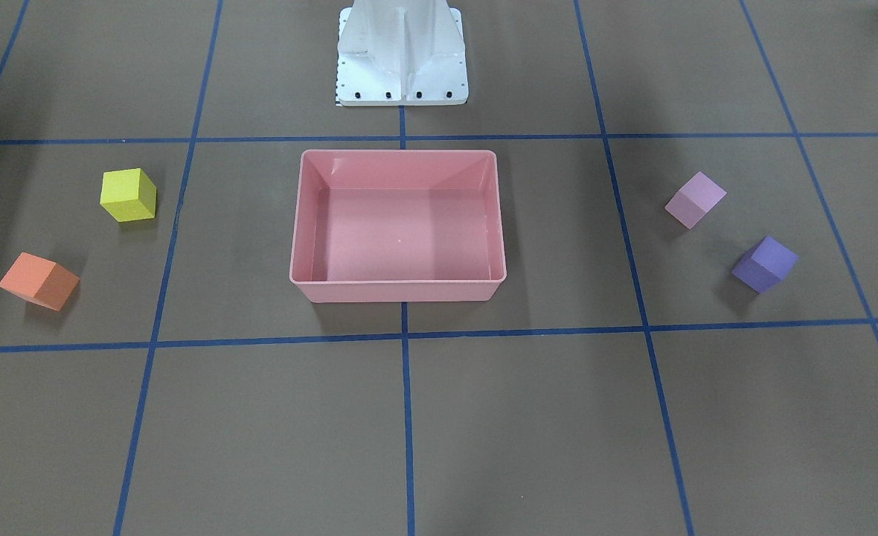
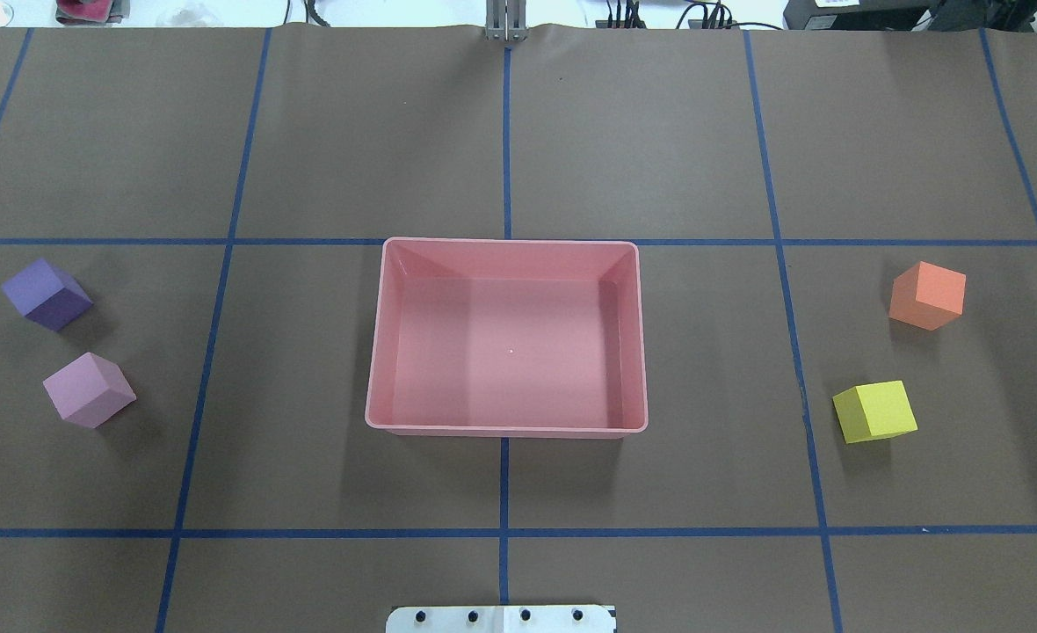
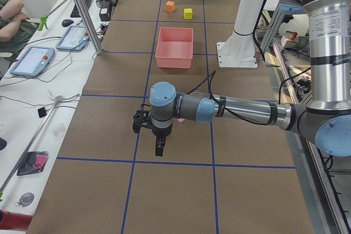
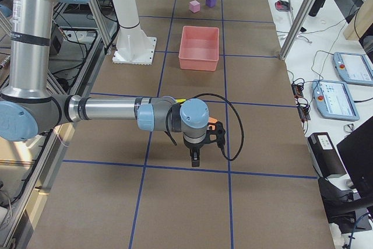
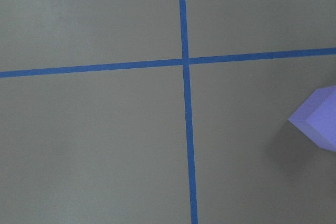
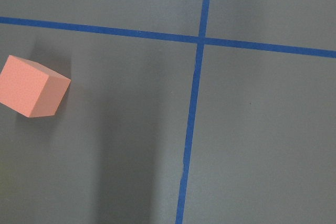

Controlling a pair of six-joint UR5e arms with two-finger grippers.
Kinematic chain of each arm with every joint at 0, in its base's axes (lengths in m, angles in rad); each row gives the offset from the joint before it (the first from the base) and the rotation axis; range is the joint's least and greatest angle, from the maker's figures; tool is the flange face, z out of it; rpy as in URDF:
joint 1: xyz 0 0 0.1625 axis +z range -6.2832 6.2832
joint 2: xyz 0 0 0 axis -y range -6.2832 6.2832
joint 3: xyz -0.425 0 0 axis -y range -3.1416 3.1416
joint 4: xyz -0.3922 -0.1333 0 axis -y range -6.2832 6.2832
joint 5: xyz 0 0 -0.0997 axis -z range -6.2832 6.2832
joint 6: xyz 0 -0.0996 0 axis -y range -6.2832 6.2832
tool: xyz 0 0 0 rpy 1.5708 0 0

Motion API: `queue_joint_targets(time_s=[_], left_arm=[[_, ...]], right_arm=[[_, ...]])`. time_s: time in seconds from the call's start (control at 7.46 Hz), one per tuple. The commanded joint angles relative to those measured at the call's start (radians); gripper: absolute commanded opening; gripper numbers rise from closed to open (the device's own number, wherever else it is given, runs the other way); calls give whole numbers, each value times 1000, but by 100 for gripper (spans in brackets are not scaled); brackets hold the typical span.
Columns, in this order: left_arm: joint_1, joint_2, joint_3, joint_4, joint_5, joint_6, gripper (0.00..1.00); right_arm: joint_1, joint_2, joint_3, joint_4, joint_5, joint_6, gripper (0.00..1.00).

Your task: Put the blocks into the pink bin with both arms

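The pink bin (image 2: pixel 505 431) sits empty at the table's middle. On the robot's left lie the purple block (image 2: pixel 47 294) and the lilac block (image 2: pixel 89 389); on its right lie the orange block (image 2: pixel 927 295) and the yellow block (image 2: pixel 874 411). All rest on the brown mat, outside the bin. My left gripper (image 3: pixel 159 149) hangs over the mat, fingers pointing down, and shows only in the exterior left view. Likewise, my right gripper (image 4: pixel 195 158) shows only in the exterior right view. I cannot tell whether either is open or shut. The wrist views catch the purple block (image 5: pixel 317 121) and orange block (image 6: pixel 32 86).
The white base pedestal (image 1: pixel 402 52) stands behind the bin. Blue tape lines grid the mat. Benches with tablets (image 3: pixel 33 58) and cables flank the far edge, with metal posts (image 3: pixel 82 9) at that edge. A person's arm (image 3: pixel 11 20) rests on one bench.
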Motion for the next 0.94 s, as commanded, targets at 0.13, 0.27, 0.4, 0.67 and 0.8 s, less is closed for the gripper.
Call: queue_joint_targets(time_s=[0.13, 0.27, 0.4, 0.67, 0.8], left_arm=[[-1, 0, 2, -1, 0, -6, 100], [-1, -4, 1, -1, 0, -6, 100], [-1, -11, -5, -15, 0, -6, 100], [56, -24, -22, -70, -18, -9, 100], [80, -37, -22, -82, -72, -11, 100]], right_arm=[[-1, 3, 5, 2, 1, 2, 100], [1, 3, 9, 2, 1, 2, 100], [1, 3, 11, 2, -1, 2, 100], [2, 16, 18, 3, -7, -1, 100], [2, 20, 35, 2, -12, 0, 100]])
